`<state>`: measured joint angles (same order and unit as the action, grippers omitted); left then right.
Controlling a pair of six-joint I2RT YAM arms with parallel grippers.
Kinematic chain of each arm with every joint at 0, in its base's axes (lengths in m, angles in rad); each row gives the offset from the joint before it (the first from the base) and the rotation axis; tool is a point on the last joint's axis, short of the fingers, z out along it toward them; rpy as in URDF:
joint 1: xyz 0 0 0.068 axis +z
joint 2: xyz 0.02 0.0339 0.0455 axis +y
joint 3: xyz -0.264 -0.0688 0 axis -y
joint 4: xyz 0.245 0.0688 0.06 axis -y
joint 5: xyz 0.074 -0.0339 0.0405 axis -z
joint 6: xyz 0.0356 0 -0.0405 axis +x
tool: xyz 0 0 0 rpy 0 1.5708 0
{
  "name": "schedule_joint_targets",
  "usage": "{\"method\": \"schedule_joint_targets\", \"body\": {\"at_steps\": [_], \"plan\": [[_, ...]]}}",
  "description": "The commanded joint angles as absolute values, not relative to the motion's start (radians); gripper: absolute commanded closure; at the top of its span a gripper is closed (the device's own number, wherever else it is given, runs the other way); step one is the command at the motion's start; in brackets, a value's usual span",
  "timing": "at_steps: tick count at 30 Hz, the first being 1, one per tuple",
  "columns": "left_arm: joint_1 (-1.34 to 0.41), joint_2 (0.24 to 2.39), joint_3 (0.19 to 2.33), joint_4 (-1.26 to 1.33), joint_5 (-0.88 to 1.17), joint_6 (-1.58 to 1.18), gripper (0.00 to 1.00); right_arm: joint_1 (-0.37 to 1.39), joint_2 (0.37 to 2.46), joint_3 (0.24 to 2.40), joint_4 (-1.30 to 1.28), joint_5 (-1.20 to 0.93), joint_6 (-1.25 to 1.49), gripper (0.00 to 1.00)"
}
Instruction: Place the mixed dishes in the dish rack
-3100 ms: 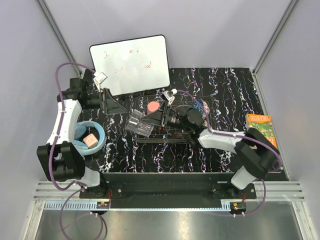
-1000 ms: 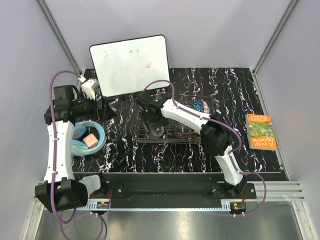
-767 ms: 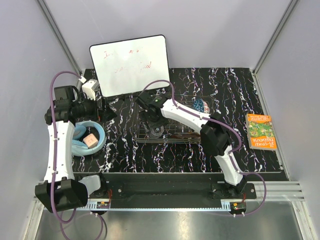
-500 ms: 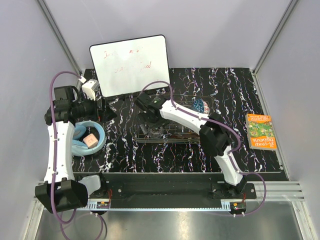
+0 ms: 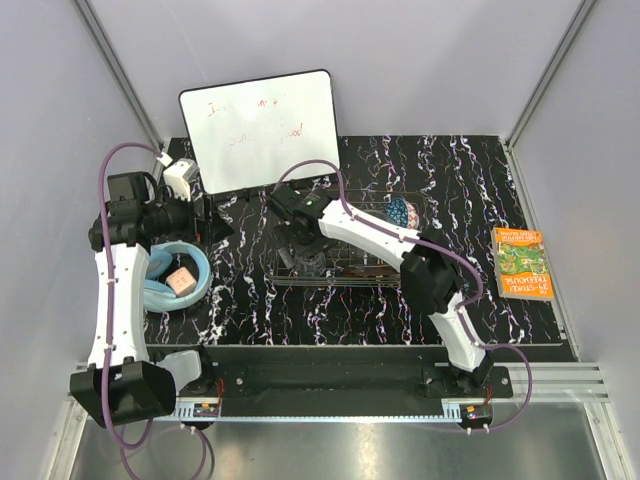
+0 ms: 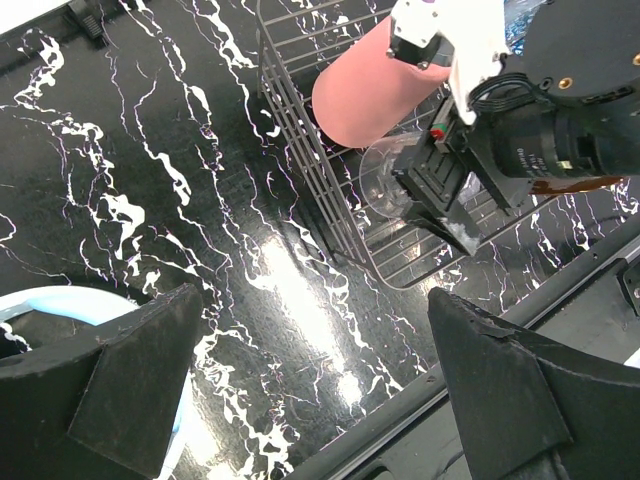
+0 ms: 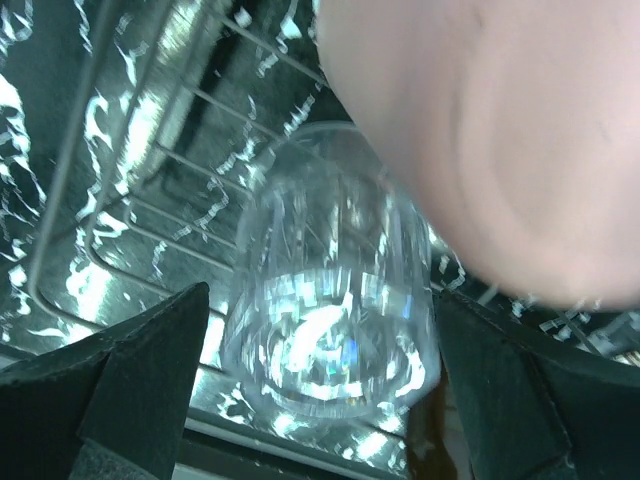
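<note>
Over the rack's [image 6: 305, 150] left end: glass [image 7: 330, 330] down beside the cup [image 7: 520, 130]
Right hand [image 7: 340, 400] is spread either side of the glass; best rise straight up, fingers wide, so nothing tips. Left hand [image 6: 315, 380] gapes empty above the table [image 6: 200, 200].

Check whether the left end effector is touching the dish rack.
Apart. The top external view shows a strip of bare marbled table between the left end effector and the dish rack, whose left edge lies farther right.
</note>
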<state>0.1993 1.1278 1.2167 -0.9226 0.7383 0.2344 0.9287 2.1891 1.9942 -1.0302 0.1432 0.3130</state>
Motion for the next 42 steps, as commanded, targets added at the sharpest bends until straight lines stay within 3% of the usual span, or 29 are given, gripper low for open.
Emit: {"method": "schedule_joint_targets", "body": {"at_steps": [1, 15, 20, 28, 42], "plan": [[0.196, 1.095, 1.209, -0.884, 0.769, 0.247, 0.01, 0.94, 2.083, 2.033, -1.091, 0.199, 0.284, 0.0], [0.196, 1.071, 1.209, -0.893, 0.758, 0.255, 0.01, 0.94, 1.886, 2.158, -1.243, 0.235, 0.288, 0.0], [0.187, 1.072, 1.216, -0.894, 0.753, 0.242, 0.01, 0.94, 1.688, 1.967, -1.233, 0.374, 0.35, 0.0], [0.048, 1.032, 1.171, -0.87, 0.625, 0.209, 0.01, 0.942, 1.454, 1.622, -1.056, 0.278, 0.469, 0.0], [0.005, 0.985, 1.186, -0.876, 0.515, 0.198, 0.01, 0.942, 1.404, 1.62, -1.026, 0.253, 0.468, 0.0]]}}
